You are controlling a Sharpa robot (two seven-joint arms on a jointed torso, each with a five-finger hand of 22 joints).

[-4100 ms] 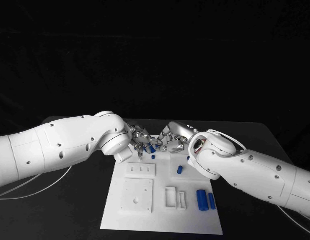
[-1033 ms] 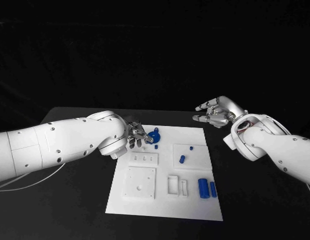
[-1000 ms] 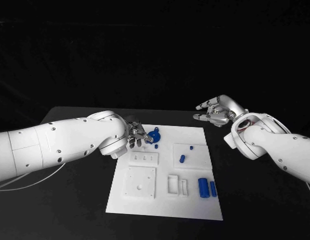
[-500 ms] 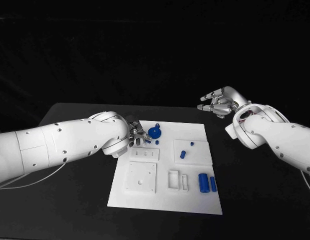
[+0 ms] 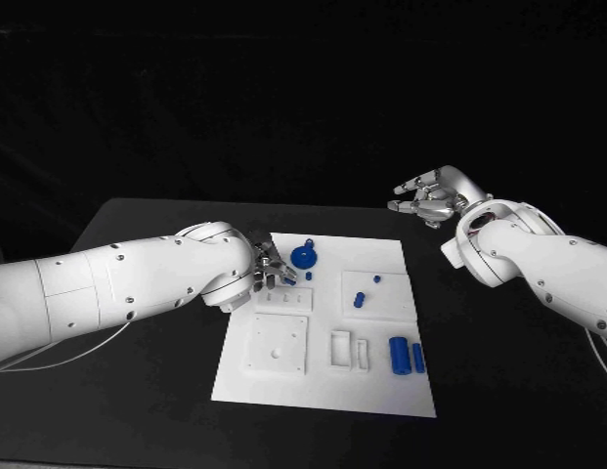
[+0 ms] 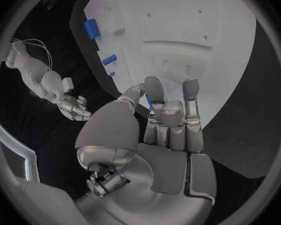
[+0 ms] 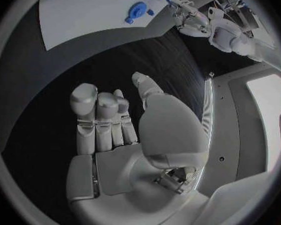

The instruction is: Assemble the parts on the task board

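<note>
Fingers (image 6: pixel 170 116) of left hand (image 5: pixel 270 269) pinched small blue part (image 6: pixel 149 103) over task board (image 5: pixel 388 396) far-left corner. Right hand (image 5: pixel 433 198) hung apart, fingers loosely spread, holding nothing, above tabletop (image 5: pixel 134 234). Round blue part (image 5: pixel 303 258) sat on board near left hand.

a black table (image 5: pixel 149 410) with a matte top stands in the middle of the scene, its far edge running straight across and its corner visible at the far left and hidden behind the right arm at the far right. behind and around it everything is dark, like a black backdrop with faint folds, and no wall or window can be made out. the light falls from above onto the tabletop.
</note>
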